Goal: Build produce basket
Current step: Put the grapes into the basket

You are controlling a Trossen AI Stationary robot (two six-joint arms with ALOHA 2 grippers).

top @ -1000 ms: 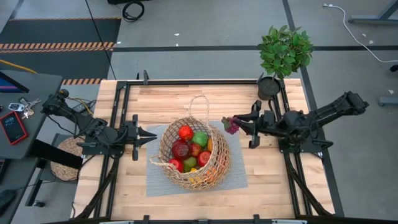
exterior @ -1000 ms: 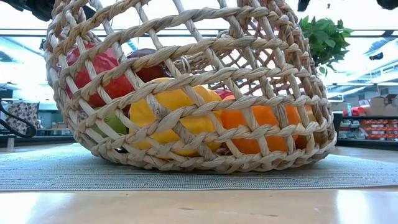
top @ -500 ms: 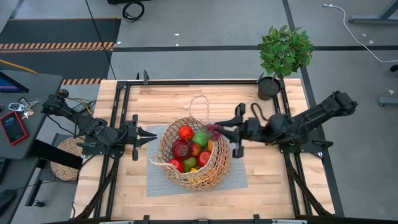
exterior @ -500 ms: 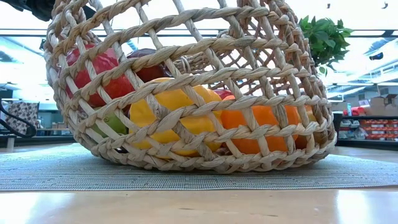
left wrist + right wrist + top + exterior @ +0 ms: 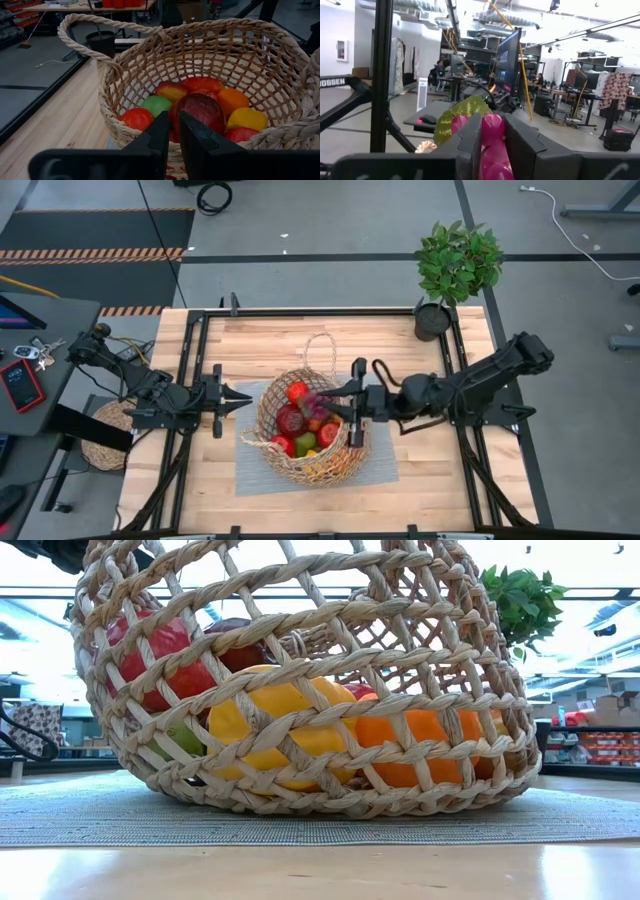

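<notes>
The tan wicker basket (image 5: 313, 432) sits on a grey mat (image 5: 380, 465) at mid-table, its opening tipped toward the far left. It holds red, green, yellow and orange produce (image 5: 200, 107), which also shows through the weave in the low view (image 5: 270, 730). My right gripper (image 5: 325, 402) reaches over the basket's opening, shut on a bunch of purple grapes (image 5: 492, 130) with a green leaf (image 5: 457, 117). My left gripper (image 5: 248, 397) is slightly open and empty just left of the basket, its fingers (image 5: 174, 127) pointing at the basket's rim. My right gripper pinches the grape bunch (image 5: 493, 150) between its two fingers (image 5: 470, 140). The fingers come in level from the table's right. The grapes are lifted clear, above the produce in the basket (image 5: 318, 402).
A leafy plant in a black pot (image 5: 455, 265) stands at the table's far right corner. A flat round woven mat (image 5: 105, 435) lies off the table's left edge. A phone and keys (image 5: 22, 375) lie on a side table at the left. One basket handle (image 5: 320, 350) lies toward the far edge.
My right gripper has gone toward the table's left edge with the grapes, from beside the basket's right side to over its opening. The grapes have stayed lifted clear in its fingers.
</notes>
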